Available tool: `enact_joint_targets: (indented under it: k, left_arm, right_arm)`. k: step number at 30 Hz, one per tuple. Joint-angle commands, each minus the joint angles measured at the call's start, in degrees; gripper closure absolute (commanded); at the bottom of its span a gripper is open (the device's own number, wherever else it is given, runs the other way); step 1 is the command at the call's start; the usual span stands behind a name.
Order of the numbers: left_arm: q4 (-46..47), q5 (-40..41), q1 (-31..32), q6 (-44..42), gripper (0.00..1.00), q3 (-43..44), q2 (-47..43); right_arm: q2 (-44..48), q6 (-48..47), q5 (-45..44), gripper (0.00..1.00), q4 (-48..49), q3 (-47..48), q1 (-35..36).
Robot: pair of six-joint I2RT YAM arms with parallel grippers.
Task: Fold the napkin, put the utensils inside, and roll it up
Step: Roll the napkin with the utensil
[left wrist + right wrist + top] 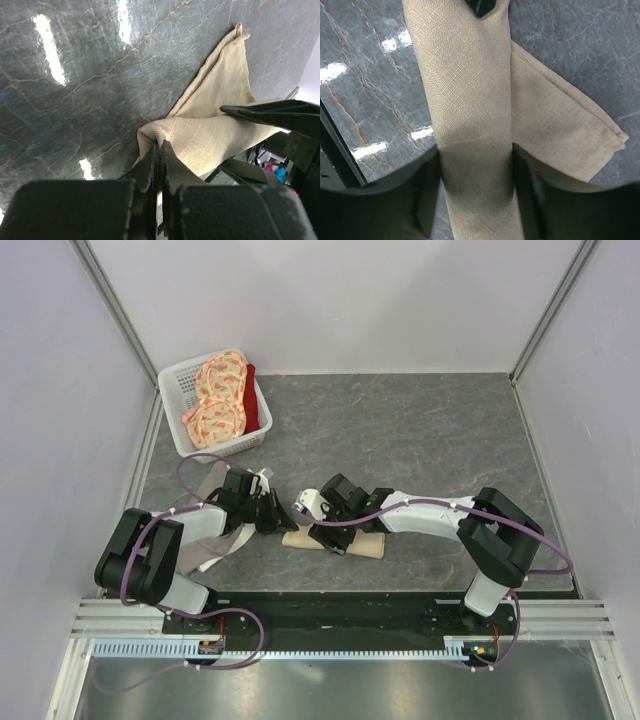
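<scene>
Napkin (335, 541) rolled on near bench (420, 430) between my hands. Left hand (160, 150) pressed together, pinching its left end. Right hand (475, 195) spread, straddling the roll. Basket (190, 375) of cloths far left.

Dark grey marbled desk (430, 430), glossy (bright light streaks reflect off it in the wrist views). Plain white walls (340, 300) on three sides, metal corner posts (120, 310). White plastic basket (176, 412) at far left corner holding orange floral cloths (218, 400) plus something red (252, 400)
</scene>
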State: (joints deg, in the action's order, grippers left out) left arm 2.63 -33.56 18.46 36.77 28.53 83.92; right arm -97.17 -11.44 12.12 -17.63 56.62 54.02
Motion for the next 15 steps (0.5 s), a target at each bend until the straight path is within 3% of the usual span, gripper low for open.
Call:
enact_joint_targets:
  k: [1,4,5,8,11,15]
  left_arm:
    - [-0.7,0.69,0.0,-1.71,0.96,1.79,0.37]
    - [-1.22,2.18,0.09,-1.88,0.78,1.96,-1.56]
    - [-2.01,2.97,0.09,-2.06,0.64,2.22,-2.18]
    - [-5.26,6.83,0.09,-3.11,0.49,2.4,-4.45]
    - [-6.15,10.09,0.09,-3.29,0.43,1.27,-8.23]
    - [-6.94,13.87,0.0,-3.29,0.42,-0.49,-12.55]
  right_arm:
    - [-1.88,-0.25,-0.34,0.44,-0.65,0.07,0.38]
    - [-3.38,0.37,0.88,0.54,-1.79,0.86,0.3]
    - [-3.47,0.37,1.85,0.56,-1.97,1.03,0.3]
    - [-3.91,0.54,5.18,0.61,-2.67,1.47,0.12]
    - [-5.31,0.89,8.7,0.63,-4.51,2.88,-0.49]
    - [-7.68,1.51,17.65,0.63,-7.07,5.16,-2.86]
